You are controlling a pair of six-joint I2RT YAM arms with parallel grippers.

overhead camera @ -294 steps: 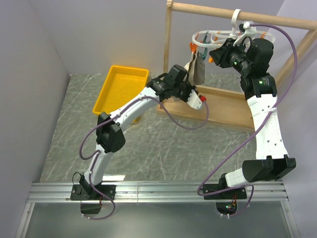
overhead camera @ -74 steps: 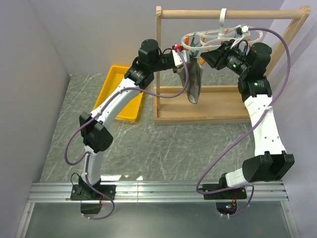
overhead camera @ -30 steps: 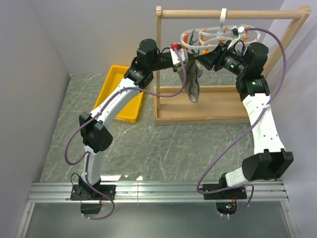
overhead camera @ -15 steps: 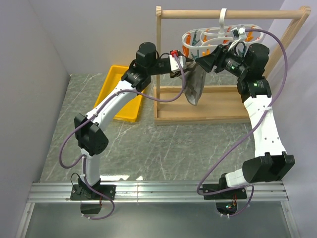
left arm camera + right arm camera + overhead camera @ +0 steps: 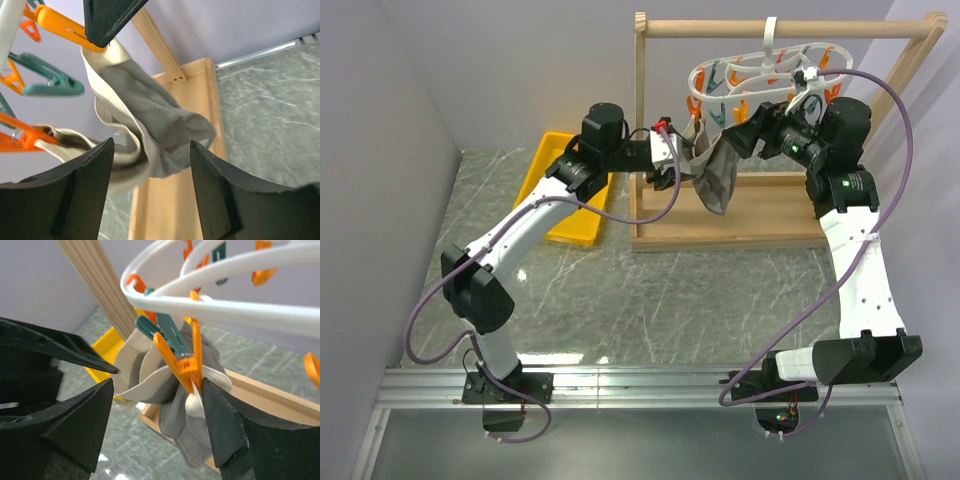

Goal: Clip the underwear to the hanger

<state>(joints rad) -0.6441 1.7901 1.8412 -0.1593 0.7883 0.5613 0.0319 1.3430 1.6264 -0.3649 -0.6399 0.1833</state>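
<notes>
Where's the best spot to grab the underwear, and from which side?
I'd grip the beige waistband of the underwear where it sags between the two orange clips, coming from below on the left end effector's side. That edge hangs open and free; the grey fabric beneath is limp.

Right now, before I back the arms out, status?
Left hand open, not gripping. Right hand open, straddling the orange pin. Underwear hangs by its waistband from the hanger. Wooden rack post close by left hand.
</notes>
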